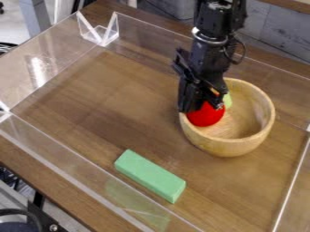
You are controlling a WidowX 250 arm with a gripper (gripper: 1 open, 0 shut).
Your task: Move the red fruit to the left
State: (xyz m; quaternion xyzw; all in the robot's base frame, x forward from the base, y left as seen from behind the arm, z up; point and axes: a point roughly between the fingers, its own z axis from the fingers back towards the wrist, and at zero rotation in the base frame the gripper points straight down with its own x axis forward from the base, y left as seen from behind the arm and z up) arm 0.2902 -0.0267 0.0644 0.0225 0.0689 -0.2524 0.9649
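The red fruit [208,114] is a small glossy red ball resting at the left inner side of the wooden bowl [246,129]. My gripper [204,102] comes straight down from above and is not holding the fruit, its black fingers [193,94] covering the fruit's top. The fruit rests in the bowl.
A green rectangular block [150,175] lies on the wooden tray floor at the front. Clear plastic walls [49,63] ring the tray. Open wood floor stretches to the left of the bowl.
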